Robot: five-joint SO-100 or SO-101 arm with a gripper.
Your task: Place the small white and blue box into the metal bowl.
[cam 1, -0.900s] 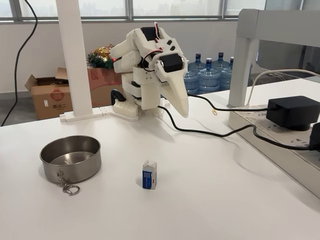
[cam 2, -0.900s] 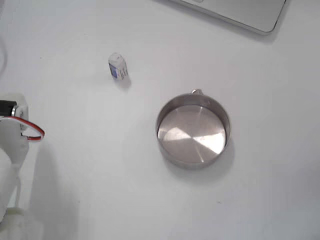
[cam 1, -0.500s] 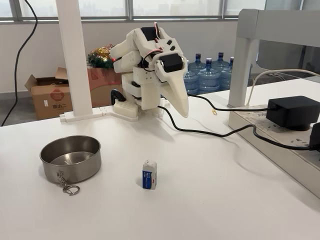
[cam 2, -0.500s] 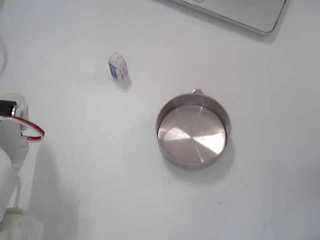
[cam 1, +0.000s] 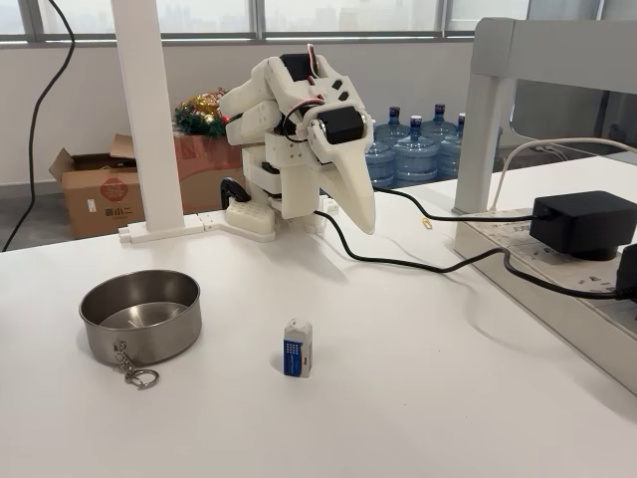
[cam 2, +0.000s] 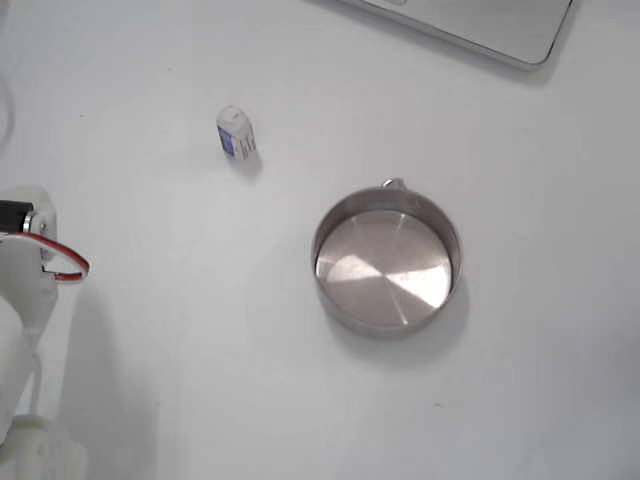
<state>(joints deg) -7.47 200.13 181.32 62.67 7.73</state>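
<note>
Looks like an office or lab space: long window strip (cam 1: 249, 15) along the back wall, a cluster of water-cooler bottles (cam 1: 413, 144) on the floor, and open cardboard boxes (cam 1: 95, 189) with festive decorations (cam 1: 202, 112). White work table (cam 1: 428, 398) carries a power strip (cam 1: 542, 261) with a black adapter (cam 1: 585, 223).

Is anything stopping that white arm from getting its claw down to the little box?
Probably not. The box stands alone on bare table, apart from the bowl, and the claw hangs folded above and behind it with open space between.
</note>
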